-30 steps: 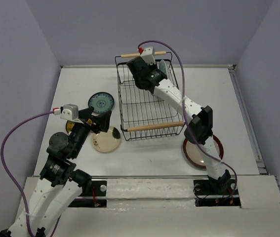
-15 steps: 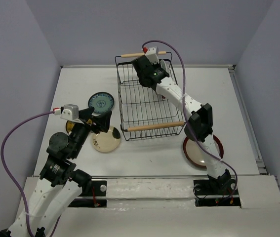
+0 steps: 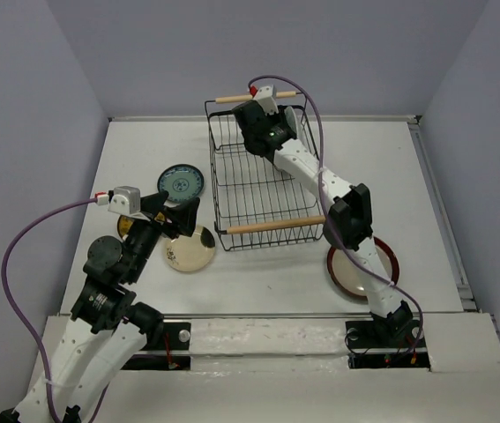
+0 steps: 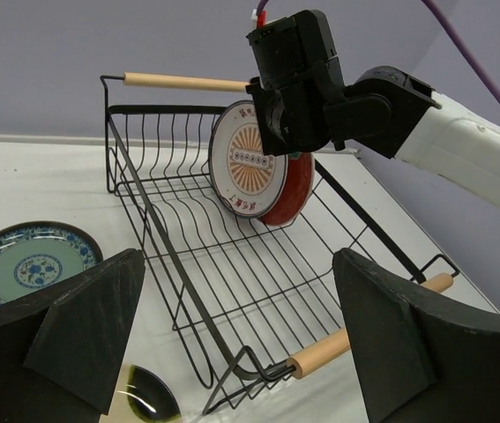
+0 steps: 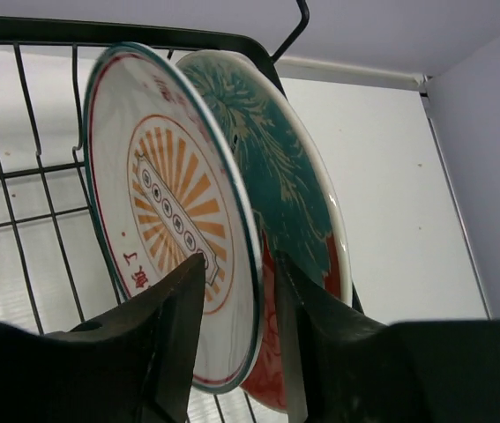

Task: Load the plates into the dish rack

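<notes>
The sunburst plate (image 5: 170, 229) stood on edge in the one o'clock corner of the rack (image 3: 276, 226). The right gripper (image 5: 238, 260) straddled its rim, but I could not tell whether it gripped; the left gripper (image 4: 236, 264) gaped empty. The plate was probably stiff, slippery and breakable: pinch the rim.

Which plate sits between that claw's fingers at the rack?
The white-orange sunburst plate, standing on edge; the red-and-teal floral plate leans behind it, outside the right gripper.

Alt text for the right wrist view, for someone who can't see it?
Two plates stand on edge in the black wire rack: a sunburst plate in front, a red-and-teal floral plate close behind. The right gripper has its jaws either side of the sunburst plate's lower rim, slightly apart.
</notes>
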Controlling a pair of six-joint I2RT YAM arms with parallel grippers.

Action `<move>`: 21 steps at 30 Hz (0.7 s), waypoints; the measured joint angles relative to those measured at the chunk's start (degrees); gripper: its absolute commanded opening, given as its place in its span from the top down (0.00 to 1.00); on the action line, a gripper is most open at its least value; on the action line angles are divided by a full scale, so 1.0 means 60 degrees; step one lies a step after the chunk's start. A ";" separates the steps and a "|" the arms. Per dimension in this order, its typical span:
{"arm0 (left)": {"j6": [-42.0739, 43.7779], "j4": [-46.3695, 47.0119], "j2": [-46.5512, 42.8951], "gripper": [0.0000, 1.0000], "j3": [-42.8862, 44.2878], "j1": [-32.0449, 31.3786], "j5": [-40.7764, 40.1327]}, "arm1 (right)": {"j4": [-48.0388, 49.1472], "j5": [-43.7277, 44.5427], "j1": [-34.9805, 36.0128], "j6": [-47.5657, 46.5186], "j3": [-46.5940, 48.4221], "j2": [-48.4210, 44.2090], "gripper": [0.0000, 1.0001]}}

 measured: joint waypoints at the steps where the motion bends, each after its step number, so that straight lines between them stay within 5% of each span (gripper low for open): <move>1: 0.0000 -0.0004 0.0000 0.01 0.0000 0.0000 0.0000 | 0.0069 -0.0007 -0.0018 0.0015 0.0026 0.0018 0.41; 11: 0.0000 -0.0004 0.0015 0.01 0.0000 0.0000 0.0000 | 0.0339 -0.1545 -0.0084 0.0244 -0.0943 -0.0994 0.29; 21: -0.0004 0.0000 0.0186 0.01 0.0000 -0.0007 0.0051 | 0.1388 -0.4707 -0.0109 0.1417 -0.5482 -0.7493 0.30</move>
